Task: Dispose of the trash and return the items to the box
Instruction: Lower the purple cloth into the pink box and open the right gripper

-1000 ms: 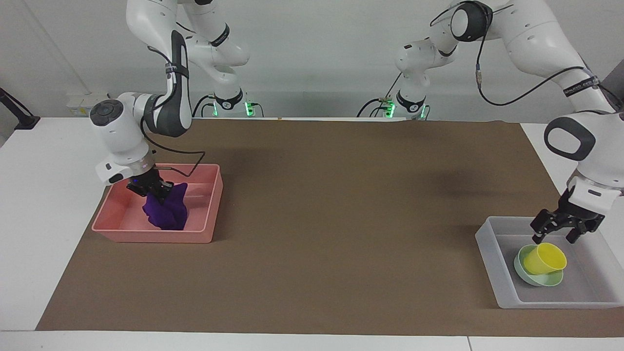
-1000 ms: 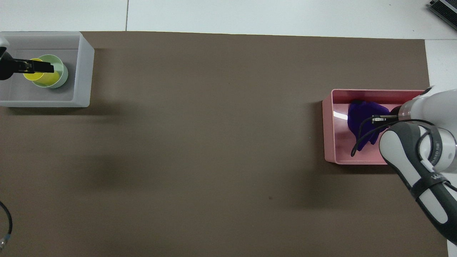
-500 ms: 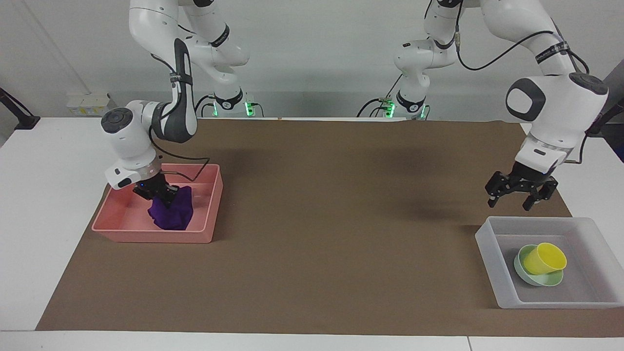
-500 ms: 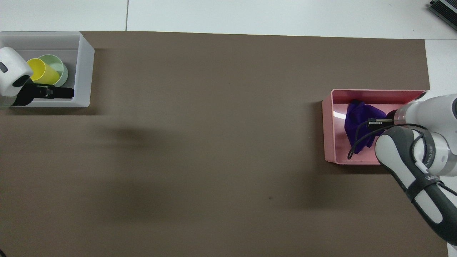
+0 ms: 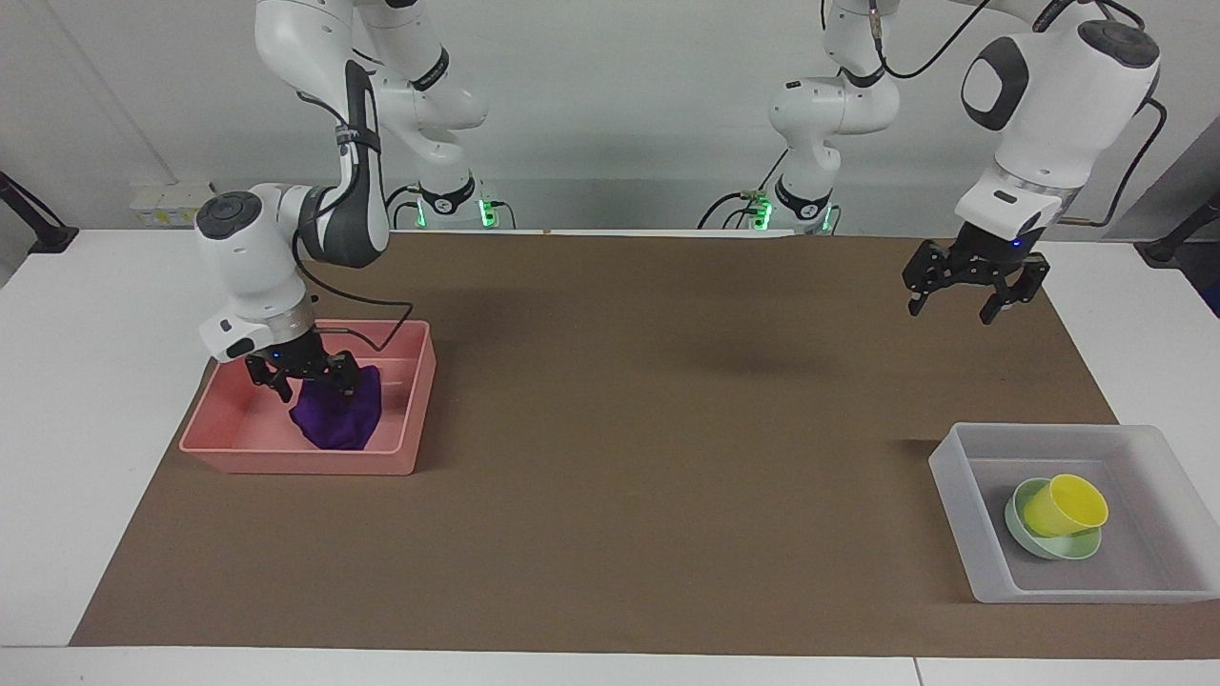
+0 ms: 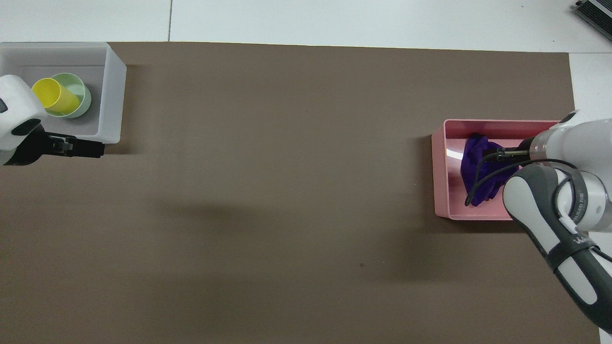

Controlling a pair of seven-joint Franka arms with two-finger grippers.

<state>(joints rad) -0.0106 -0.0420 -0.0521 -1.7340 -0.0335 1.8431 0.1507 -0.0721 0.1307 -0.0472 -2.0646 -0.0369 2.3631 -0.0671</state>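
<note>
The purple rag (image 5: 334,416) lies bunched in the pink bin (image 5: 400,465) at the right arm's end of the table (image 5: 610,534). The right tool (image 5: 305,383) sits low in the bin, right over the rag, fingers spread and released. Whether a fingertip touches the cloth I cannot tell. The yellow cup (image 5: 1066,504) rests tilted inside the green bowl (image 5: 1025,538), and both sit in the whitish box (image 5: 963,514) at the left arm's end. The left tool (image 5: 965,290) hangs empty in the air over the brown mat (image 5: 667,429), fingers spread, close by the edge of the box.

By the look of it the sorting is done. The main risk is a fold of the soft rag snagging on a right fingertip as that arm lifts, dragging it over the bin wall. The leaning cup could also tip out of the bowl if the box is knocked
</note>
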